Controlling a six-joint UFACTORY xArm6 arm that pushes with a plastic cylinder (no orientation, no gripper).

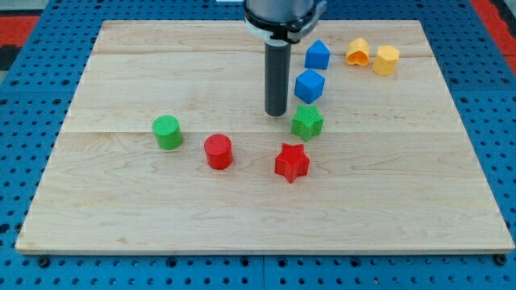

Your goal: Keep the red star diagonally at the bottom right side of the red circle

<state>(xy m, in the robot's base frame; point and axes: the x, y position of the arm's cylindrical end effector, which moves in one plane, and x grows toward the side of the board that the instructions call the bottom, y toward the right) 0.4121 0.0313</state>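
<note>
Blocks of four colours sit on a pale wooden board (266, 209), which lies on a blue perforated surface (24, 97). Near the middle, the red circle (218, 151) (a short cylinder) stands to the view's left of the red star (292, 163), with a clear gap between them. The star lies slightly lower in the view than the circle, so it is to the circle's right and a little toward the view's bottom.

Above the red star, and close to it, is the green star (307, 122). A blue cube (310, 85) stands just above that, and a blue house-shaped block (317, 55) higher still. At the view's upper right, two yellow blocks sit side by side: a yellow arch-like piece (357, 51) and a yellow hexagonal block (386, 60). A green cylinder (168, 132) stands to the left of the red circle.

My tip (276, 113) rests just to the left of the green star, not clearly touching it, and above the gap between the two red blocks. The arm carries no pincer, only this dark rod, so nothing is grasped.
</note>
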